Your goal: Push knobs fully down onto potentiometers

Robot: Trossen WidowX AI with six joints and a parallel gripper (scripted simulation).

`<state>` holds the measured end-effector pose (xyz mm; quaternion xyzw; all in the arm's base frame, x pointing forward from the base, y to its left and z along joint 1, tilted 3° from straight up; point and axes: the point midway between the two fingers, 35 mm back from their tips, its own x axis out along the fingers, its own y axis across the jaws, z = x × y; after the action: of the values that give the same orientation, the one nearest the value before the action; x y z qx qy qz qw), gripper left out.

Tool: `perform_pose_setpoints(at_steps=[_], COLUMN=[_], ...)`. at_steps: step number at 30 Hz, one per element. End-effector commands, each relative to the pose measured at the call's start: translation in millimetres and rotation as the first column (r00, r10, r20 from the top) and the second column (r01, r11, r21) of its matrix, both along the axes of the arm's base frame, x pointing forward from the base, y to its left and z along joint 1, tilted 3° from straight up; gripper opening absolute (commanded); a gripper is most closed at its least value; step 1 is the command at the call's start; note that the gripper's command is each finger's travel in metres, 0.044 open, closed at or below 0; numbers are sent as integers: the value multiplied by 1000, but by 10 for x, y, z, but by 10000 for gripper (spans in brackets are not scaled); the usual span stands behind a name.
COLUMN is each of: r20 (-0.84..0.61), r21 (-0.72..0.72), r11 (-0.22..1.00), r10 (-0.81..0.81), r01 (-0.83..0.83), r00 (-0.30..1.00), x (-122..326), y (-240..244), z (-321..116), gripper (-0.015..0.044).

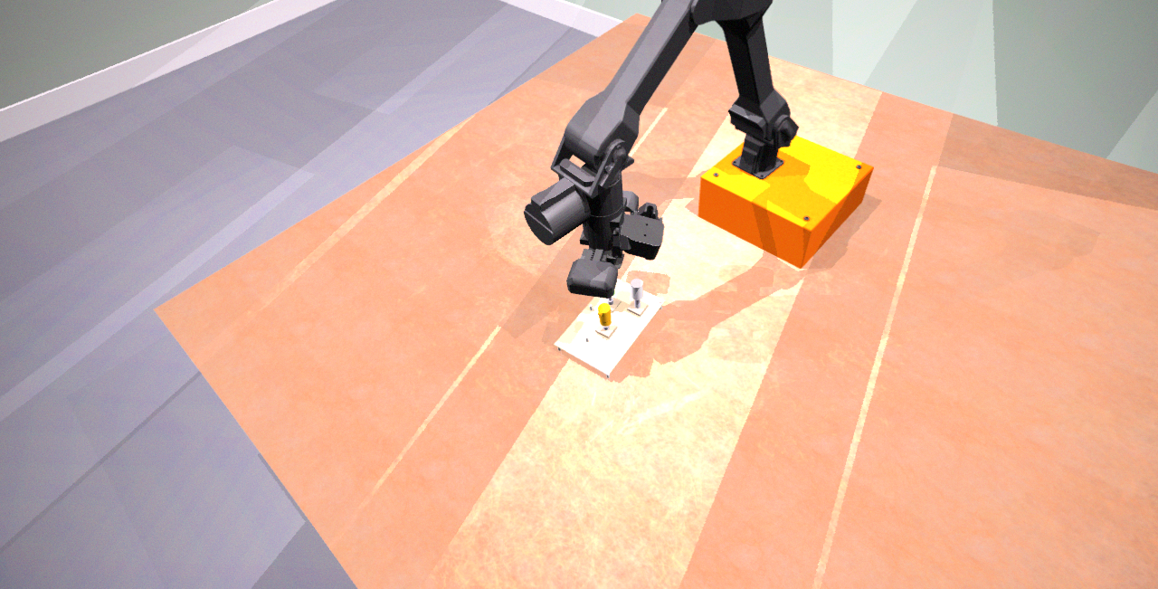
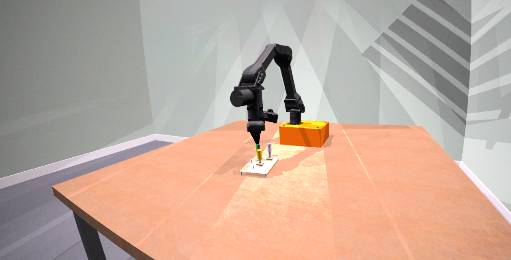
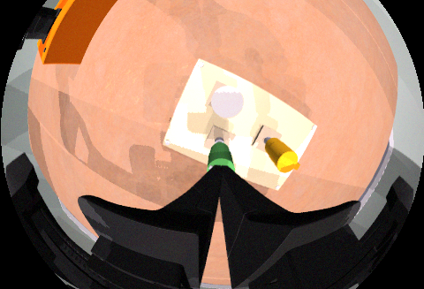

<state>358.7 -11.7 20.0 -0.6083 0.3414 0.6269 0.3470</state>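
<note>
The cream circuit board [image 1: 593, 353] [image 2: 252, 169] [image 3: 181, 123] stands on short legs. A green knob [image 2: 258, 147] [image 3: 220, 155] stands at the board's left side, with some shaft showing below it in the wrist view; in the top view the gripper mostly hides it. A yellow knob [image 1: 604, 315] [image 2: 259, 154] [image 3: 281, 154] stands nearer the front, with shaft showing under it. My gripper [image 2: 257, 143] [image 3: 221, 171] is shut and empty. Its closed tips are at the top of the green knob and appear to touch it.
A pale grey cylinder [image 1: 637, 289] [image 2: 269, 147] [image 3: 227, 102] stands upright on the board beside the green knob. Small pins stick up at the board's left edge. The orange base block [image 1: 748, 216] [image 2: 300, 136] [image 3: 93, 19] is behind and to the right.
</note>
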Motion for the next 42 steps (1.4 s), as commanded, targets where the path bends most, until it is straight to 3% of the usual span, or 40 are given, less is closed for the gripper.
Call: perform_pose_setpoints(at_steps=[1,42], r20=[1,1], r21=[3,3], r11=[1000,1000], r10=[4,4], r01=[-4,-4], r00=[1000,1000], x=[2,-2], y=[5,8], z=[-11,-165], gripper=[0,0])
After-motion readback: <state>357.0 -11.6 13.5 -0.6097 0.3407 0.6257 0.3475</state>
